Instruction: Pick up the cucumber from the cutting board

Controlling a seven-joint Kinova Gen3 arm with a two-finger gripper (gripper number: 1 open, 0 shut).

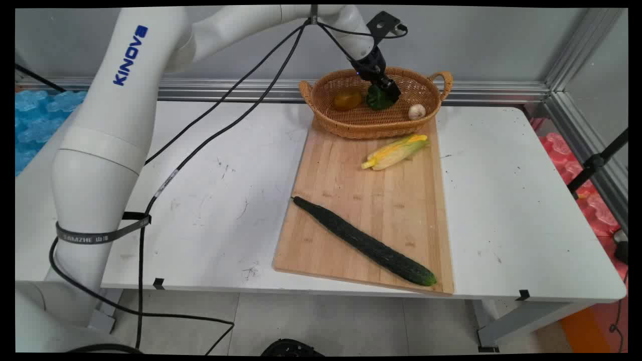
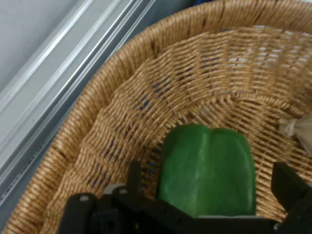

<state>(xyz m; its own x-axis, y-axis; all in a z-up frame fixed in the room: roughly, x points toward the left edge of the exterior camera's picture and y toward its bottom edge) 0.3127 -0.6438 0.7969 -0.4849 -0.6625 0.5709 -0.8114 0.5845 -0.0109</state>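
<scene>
Right now I have the hand [image 1: 387, 93] reaching down into the wicker basket [image 1: 351, 128], fingers spread either side of the green bell pepper [image 2: 207, 168] lying mid-basket.

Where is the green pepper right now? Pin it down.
The green pepper lies in the wicker basket at the table's far side, between an orange-brown fruit and a garlic bulb. The hand view shows it between the gripper fingers.
</scene>
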